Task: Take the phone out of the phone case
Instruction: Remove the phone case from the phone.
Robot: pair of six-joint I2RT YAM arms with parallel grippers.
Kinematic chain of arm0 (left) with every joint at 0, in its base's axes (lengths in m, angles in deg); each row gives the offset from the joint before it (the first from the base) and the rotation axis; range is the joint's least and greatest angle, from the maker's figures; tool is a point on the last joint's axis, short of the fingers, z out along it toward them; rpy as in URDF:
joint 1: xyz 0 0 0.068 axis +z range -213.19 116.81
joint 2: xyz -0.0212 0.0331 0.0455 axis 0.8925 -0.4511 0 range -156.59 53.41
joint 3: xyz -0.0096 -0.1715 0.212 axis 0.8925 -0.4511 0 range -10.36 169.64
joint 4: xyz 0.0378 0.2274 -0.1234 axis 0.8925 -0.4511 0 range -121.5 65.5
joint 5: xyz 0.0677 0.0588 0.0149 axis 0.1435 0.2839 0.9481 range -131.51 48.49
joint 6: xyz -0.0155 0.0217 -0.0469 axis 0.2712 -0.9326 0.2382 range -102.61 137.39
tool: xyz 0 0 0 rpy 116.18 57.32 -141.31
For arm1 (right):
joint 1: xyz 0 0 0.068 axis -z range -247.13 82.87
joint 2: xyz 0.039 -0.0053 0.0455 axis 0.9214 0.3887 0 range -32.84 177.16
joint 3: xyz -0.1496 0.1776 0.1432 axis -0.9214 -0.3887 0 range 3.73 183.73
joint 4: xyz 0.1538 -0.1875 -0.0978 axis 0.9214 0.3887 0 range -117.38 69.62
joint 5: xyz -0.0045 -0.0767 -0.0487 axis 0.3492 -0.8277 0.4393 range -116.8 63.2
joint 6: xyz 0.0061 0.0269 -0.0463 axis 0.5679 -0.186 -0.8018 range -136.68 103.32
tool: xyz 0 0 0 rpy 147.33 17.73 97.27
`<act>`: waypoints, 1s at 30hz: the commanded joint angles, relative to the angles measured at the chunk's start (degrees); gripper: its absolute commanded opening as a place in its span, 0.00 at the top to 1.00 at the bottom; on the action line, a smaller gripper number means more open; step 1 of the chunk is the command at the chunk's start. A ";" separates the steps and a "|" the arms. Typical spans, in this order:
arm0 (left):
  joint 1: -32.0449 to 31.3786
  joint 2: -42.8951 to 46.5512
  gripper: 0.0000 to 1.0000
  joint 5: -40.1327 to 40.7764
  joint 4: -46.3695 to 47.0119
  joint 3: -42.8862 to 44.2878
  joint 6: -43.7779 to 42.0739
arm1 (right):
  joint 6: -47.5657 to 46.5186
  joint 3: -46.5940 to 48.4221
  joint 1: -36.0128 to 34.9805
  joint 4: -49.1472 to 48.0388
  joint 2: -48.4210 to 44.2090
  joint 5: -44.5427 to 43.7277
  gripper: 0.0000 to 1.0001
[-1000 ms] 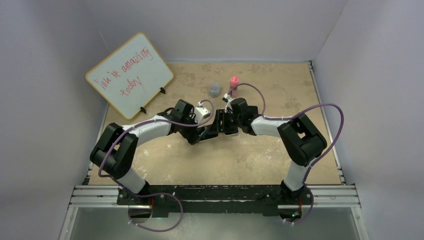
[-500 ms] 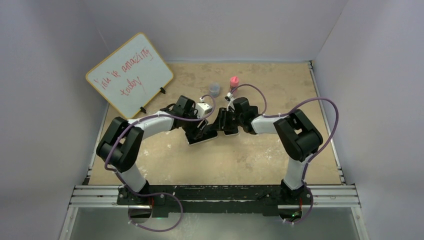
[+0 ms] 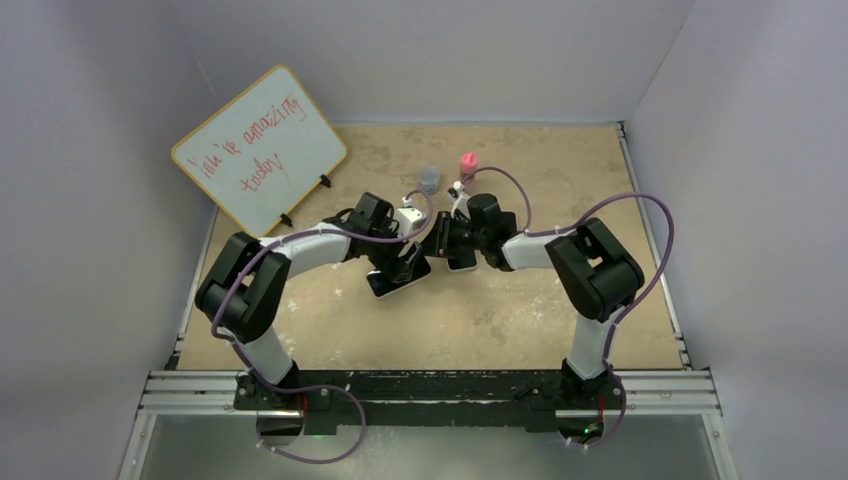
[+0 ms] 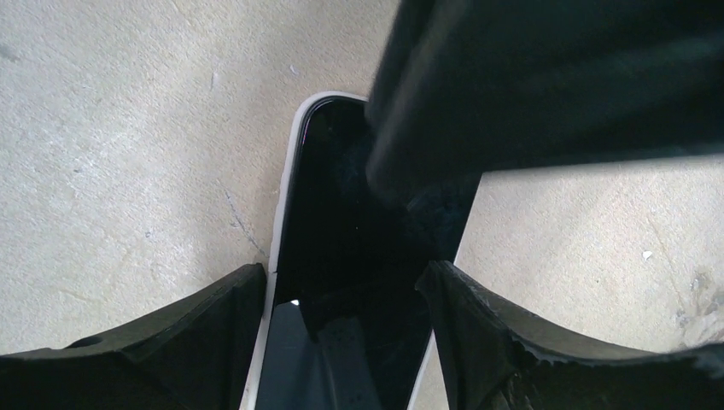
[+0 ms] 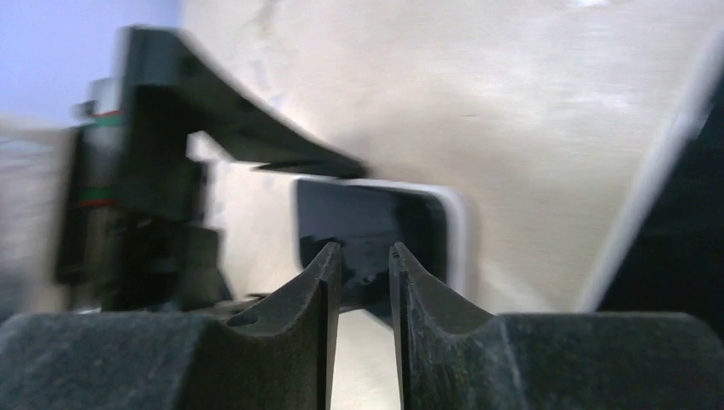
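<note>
Phone (image 4: 341, 213): white-rimmed, between the fingers of my left pincer (image 4: 341, 269), shown by left wrist and top external views; grip unclear.
Right pincer (image 5: 364, 256): slit-wide; I cannot tell its hold.

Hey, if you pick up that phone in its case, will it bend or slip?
Probably stiff: the phone shows straight, unbent edges. Its glossy black face likely slips; the white case rim should grip better. Flat and thin, it shouldn't roll.

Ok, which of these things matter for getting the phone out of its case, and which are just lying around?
For the job: phone, case, left end effector, right end effector.
Lying about: whiteboard, grey cup, pink bottle.
</note>
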 commanded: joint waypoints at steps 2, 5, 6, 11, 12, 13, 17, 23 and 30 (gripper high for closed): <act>-2.14 -0.46 0.28 -1.79 -1.32 -1.97 1.61 | 5.03 -0.29 -3.30 -10.52 -4.77 11.42 0.74; -2.42 0.94 0.26 -1.40 -0.30 -2.05 1.73 | 4.68 -0.65 -3.30 -9.90 -5.40 11.39 0.74; -2.62 1.65 0.25 -0.38 0.00 -2.16 1.73 | 4.54 -1.02 -3.30 -8.89 -5.68 11.29 0.71; -3.82 6.58 0.21 8.03 2.44 -3.18 0.67 | -4.65 -2.77 -1.37 2.45 -9.96 2.12 0.54; -3.85 7.27 0.20 8.17 2.93 -3.09 0.59 | -6.48 -3.20 -0.92 4.56 -11.24 -0.02 0.50; -3.79 7.84 0.19 8.11 3.67 -2.90 0.59 | -8.11 -3.78 -0.40 6.46 -12.54 -2.16 0.46; -3.85 7.06 0.17 8.19 4.12 0.10 -0.68 | -13.49 -6.42 1.69 11.98 -18.68 -12.48 0.28; -5.06 0.90 0.13 8.10 0.60 6.44 -2.29 | -17.86 -11.17 2.72 13.42 -26.20 -27.16 0.14; -6.97 -3.90 0.11 8.73 -2.40 11.65 -4.24 | -18.05 -17.95 2.85 5.32 -31.32 -30.86 0.08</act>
